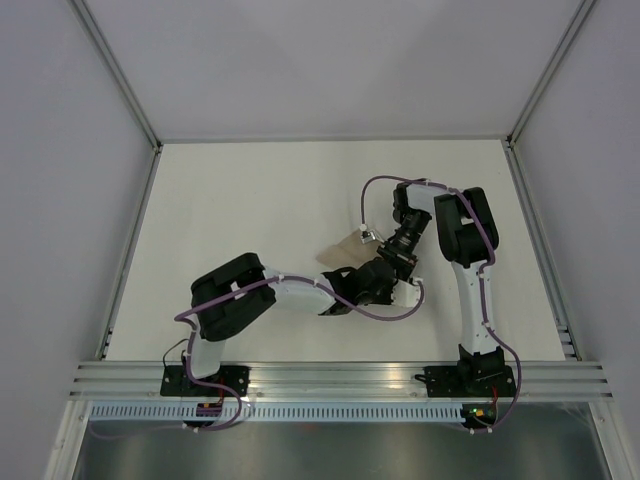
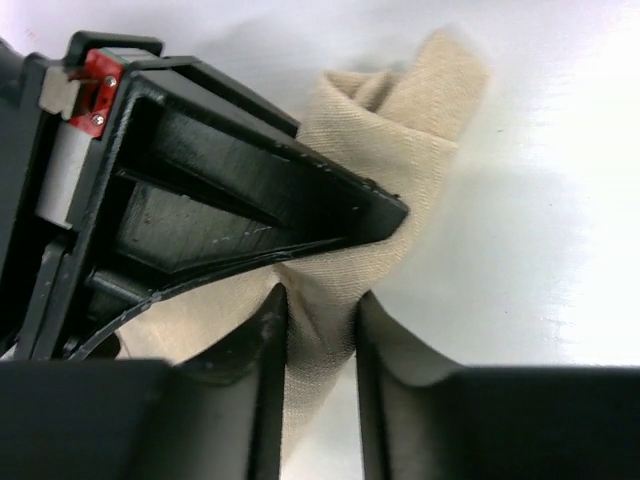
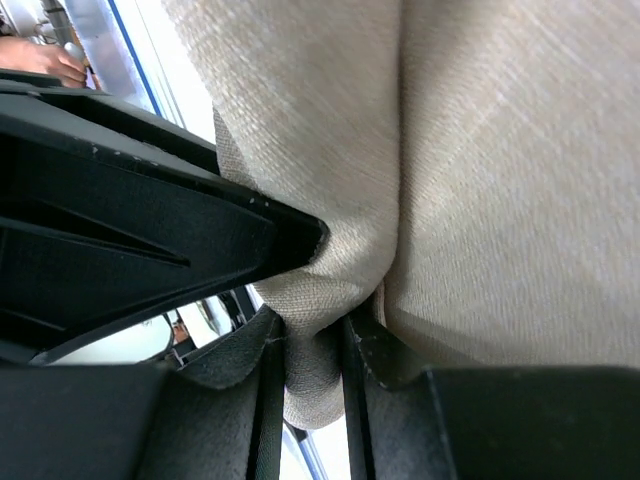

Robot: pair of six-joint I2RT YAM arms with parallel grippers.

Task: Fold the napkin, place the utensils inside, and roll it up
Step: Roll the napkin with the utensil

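The beige napkin (image 1: pixel 343 250) is bunched up and lifted between both grippers near the table's middle. My left gripper (image 1: pixel 383 284) is shut on a fold of it. In the left wrist view the cloth (image 2: pixel 400 120) runs down between my fingers around the gripper's midpoint (image 2: pixel 320 350). My right gripper (image 1: pixel 402 262) is shut on the same bunch right beside the left one. In the right wrist view the cloth (image 3: pixel 500 150) fills much of the frame and a fold sits pinched between the jaws (image 3: pixel 312 370). The pink fork is out of view.
The white table (image 1: pixel 250 200) is walled by grey panels at the left, back and right. A metal rail (image 1: pixel 340 378) runs along the near edge by the arm bases. The two wrists are close together, each gripper's black finger (image 2: pixel 250 200) crowding the other's view.
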